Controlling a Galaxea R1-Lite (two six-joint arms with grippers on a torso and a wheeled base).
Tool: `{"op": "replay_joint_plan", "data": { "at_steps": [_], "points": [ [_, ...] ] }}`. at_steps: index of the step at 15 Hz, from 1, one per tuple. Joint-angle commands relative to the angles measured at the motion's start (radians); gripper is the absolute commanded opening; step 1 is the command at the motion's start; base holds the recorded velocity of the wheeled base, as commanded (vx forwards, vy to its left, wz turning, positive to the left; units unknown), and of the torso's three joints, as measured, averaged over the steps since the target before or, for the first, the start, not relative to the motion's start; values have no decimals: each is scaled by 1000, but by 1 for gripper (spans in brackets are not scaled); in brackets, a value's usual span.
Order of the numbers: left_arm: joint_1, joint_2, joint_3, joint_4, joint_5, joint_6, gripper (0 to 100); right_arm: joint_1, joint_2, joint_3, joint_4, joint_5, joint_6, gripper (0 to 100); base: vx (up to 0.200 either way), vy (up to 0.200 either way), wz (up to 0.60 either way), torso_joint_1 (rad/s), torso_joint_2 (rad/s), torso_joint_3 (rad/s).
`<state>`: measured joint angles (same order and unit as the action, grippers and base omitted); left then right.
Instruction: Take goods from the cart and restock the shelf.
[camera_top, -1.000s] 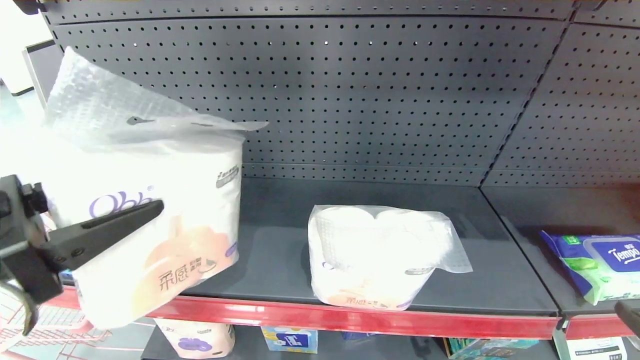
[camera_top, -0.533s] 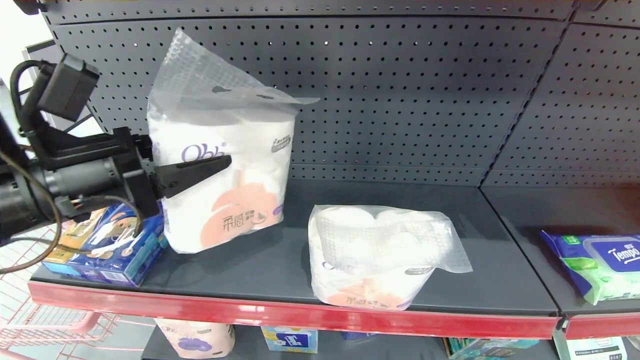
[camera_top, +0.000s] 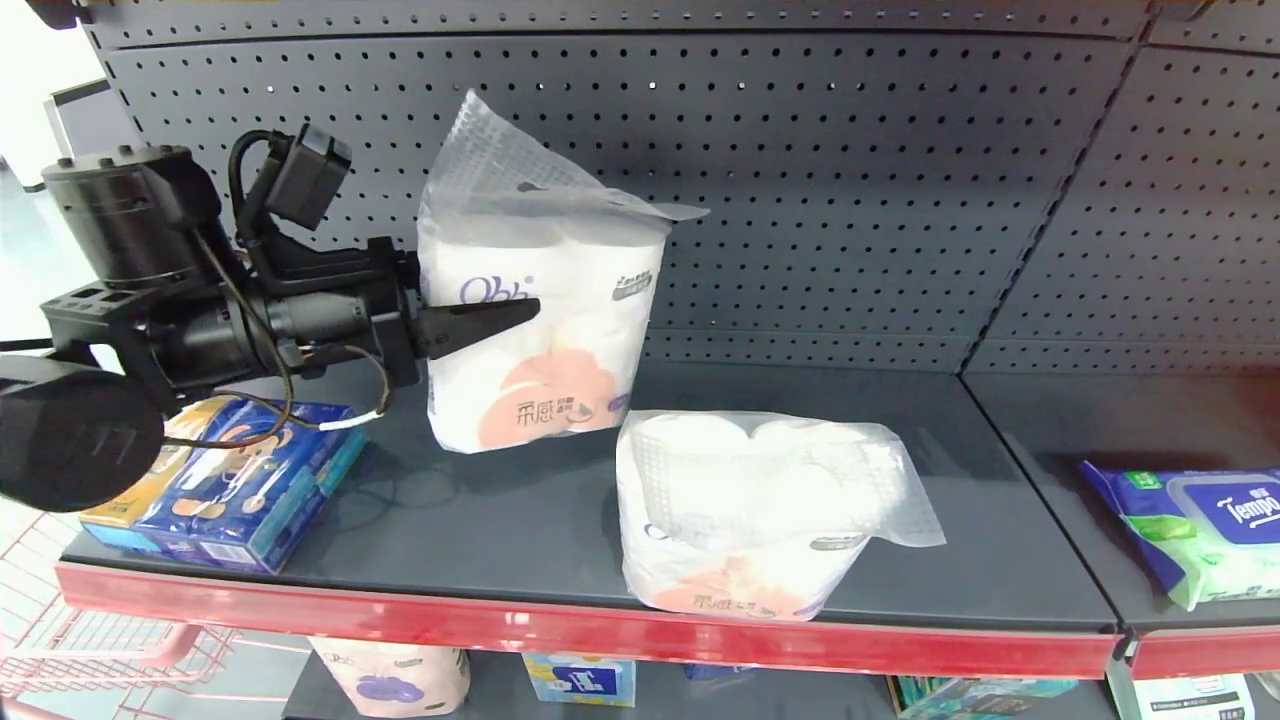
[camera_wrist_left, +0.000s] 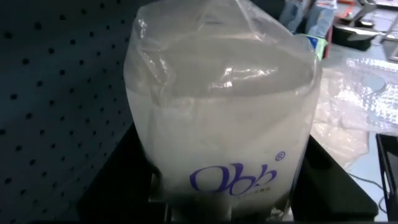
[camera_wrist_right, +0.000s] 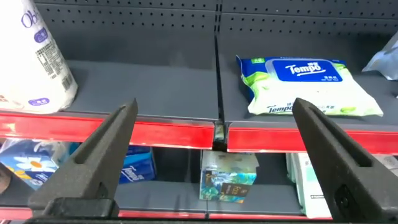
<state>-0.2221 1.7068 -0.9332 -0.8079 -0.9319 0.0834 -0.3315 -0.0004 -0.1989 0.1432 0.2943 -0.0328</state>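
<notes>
While one finger is hidden, the left gripper (camera_top: 505, 315) clamps the white plastic-wrapped toilet-roll pack (camera_top: 565, 300) upright over the back of the dark grey metal shelf (camera_top: 520, 520); the right gripper (camera_wrist_right: 214, 109) gapes wide.

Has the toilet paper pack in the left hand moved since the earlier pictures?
Yes. The white plastic-wrapped toilet paper pack in the left hand moved right and farther in, over the grey shelf, toward the perforated back panel.

Tissue pack (camera_top: 540, 330) over shelf (camera_top: 500, 530), behind and left of second pack (camera_top: 750, 510)
</notes>
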Motion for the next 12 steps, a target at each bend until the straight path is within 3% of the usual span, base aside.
{"op": "replay_joint_plan", "data": {
  "at_steps": [1, 7, 12],
  "points": [
    [0, 86, -33, -42, -41, -1, 0, 0, 0, 0, -1, 0, -3, 100, 0, 0, 0, 0, 0, 0],
    [0, 166, -62, -125, -150, -8, 0, 0, 0, 6, -1, 0, -7, 100, 0, 0, 0, 0, 0, 0],
    [0, 252, -173, -142, -171, -13, 0, 0, 0, 15, 3, 2, -21, 100, 0, 0, 0, 0, 0, 0]
  ]
}}
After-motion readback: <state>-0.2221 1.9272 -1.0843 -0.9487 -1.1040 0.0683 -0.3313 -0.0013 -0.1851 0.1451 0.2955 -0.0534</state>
